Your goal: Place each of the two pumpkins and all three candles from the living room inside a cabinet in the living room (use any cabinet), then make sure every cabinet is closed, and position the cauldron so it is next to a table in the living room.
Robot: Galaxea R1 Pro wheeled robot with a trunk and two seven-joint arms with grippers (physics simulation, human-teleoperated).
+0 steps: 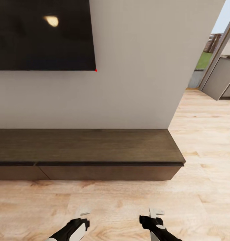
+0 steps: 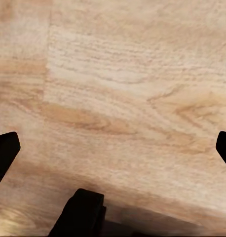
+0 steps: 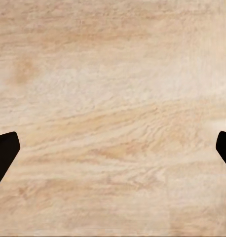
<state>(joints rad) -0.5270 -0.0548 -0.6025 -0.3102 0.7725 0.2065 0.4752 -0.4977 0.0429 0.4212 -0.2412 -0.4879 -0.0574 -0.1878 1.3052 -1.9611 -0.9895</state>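
The long, low dark-brown cabinet [image 1: 84, 147] runs along the wall ahead of me, its drawer fronts [image 1: 108, 172] shut and its top bare. My left gripper [image 1: 82, 214] and right gripper [image 1: 156, 214] hang low over the wooden floor in front of it, both well short of the cabinet. In the left wrist view the left gripper [image 2: 113, 148] has its dark fingertips [image 2: 5, 150] spread to the frame edges with only floor between them. The right wrist view gives the same for the right gripper [image 3: 113, 148]: open and holding nothing. Pumpkins, candles and cauldron are out of view.
A large black TV screen [image 1: 43, 33] hangs on the pale wall [image 1: 135, 83] above the cabinet. Light wood floor [image 1: 128, 201] spreads in front and to the right. Past the cabinet's right end, an opening [image 1: 212, 67] leads to grey units and a window.
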